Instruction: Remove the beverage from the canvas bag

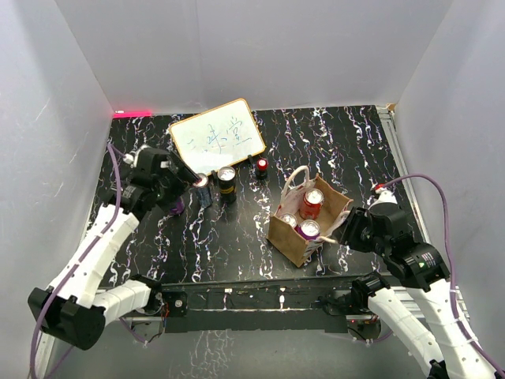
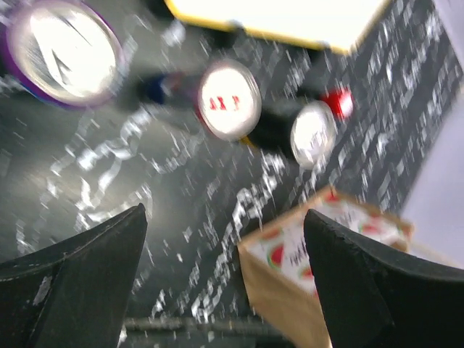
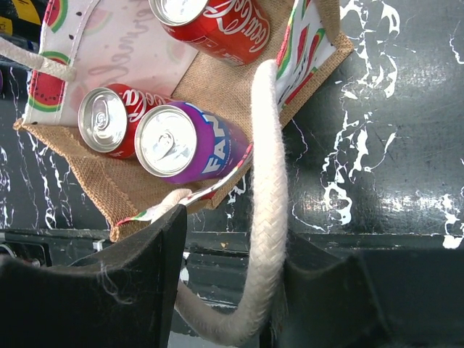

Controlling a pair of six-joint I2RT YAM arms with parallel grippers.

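Observation:
The brown canvas bag [image 1: 286,239] stands at the table's front centre, with white cord handles. It holds two red cola cans [image 1: 314,200] and a purple can [image 1: 308,230]; all three show in the right wrist view, the purple can [image 3: 190,148] nearest. My right gripper [image 1: 347,229] is at the bag's right side, jaws open, with the near cord handle [image 3: 267,181] looped between them against the right finger. My left gripper [image 1: 189,183] is open and empty, above the cans on the table left of the bag. Its view is blurred; the bag [image 2: 304,283] shows low right.
On the table left of the bag stand a purple can [image 1: 175,207], a blue-sided can [image 1: 203,189], a black can [image 1: 227,182] and a small dark bottle with a red cap [image 1: 261,167]. A whiteboard [image 1: 217,136] lies behind them. White walls enclose the table.

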